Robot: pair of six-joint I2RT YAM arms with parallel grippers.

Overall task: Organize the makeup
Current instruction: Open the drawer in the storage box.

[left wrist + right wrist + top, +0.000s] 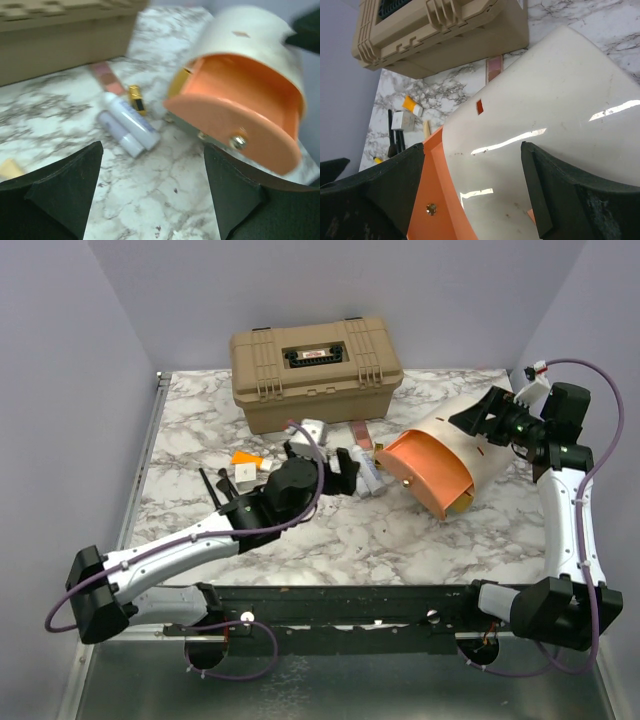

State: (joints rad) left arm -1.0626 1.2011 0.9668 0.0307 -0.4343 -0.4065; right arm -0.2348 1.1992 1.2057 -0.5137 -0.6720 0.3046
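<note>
Two pale tubes (127, 125) lie side by side on the marble, with a small gold piece (136, 97) and a rose-gold stick (107, 77) behind them. My left gripper (345, 472) is open and empty, high above the table in front of the tubes (368, 475). An orange tube (410, 105), a white box (402, 120), black brushes (391, 135), a tan-handled brush (426, 128) and a yellow pencil tip (378, 160) lie to the left. My right gripper (472, 195) is open over the cream-and-orange pouch (560, 100).
The big tan hard case (315, 370) stands shut at the back centre. The round pouch (440, 460) lies on its side at the right, its orange mouth facing the front left. Walls close in the table on the left, back and right.
</note>
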